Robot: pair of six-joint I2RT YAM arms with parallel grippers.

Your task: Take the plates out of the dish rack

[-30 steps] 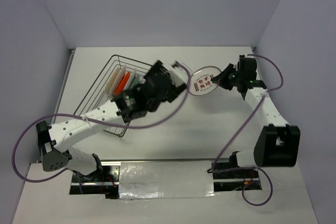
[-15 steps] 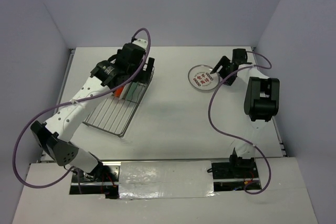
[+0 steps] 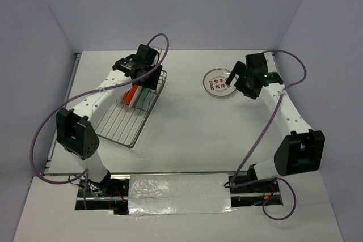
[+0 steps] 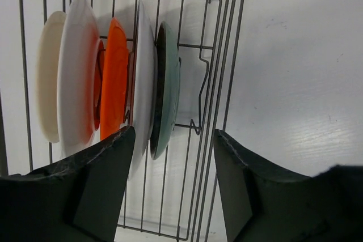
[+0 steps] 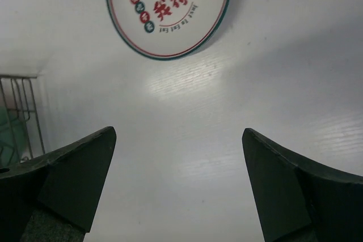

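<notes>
Dish rack (image 4: 227, 55) on the left, holding five upright plates (image 4: 116, 83); one printed plate (image 5: 168, 4) flat on the right. Left gripper (image 4: 173, 133) with jaws apart over the teal plate (image 4: 169, 83): centre on its rim, clear of the white plate (image 4: 144, 72), before closing. Right gripper (image 5: 178, 134) spread wide, empty.

1. Robotics lab test cell, not a lived-in room.
2. Flat white bench (image 3: 193, 134) boxed in by plain pale-violet wall panels (image 3: 170, 9).
3. White-and-black left robot arm (image 3: 99, 99) and right robot arm (image 3: 288, 114) bolted at bench's near edge, loose purple cables (image 3: 32, 154) trailing.
4. Silver tape strip (image 3: 176, 201) and exposed wiring (image 3: 266, 195) along front edge.
5. Rectangular silver wire dish rack (image 3: 116, 126) with small round plates (image 4: 115, 83) sits at an angle on bench.
</notes>
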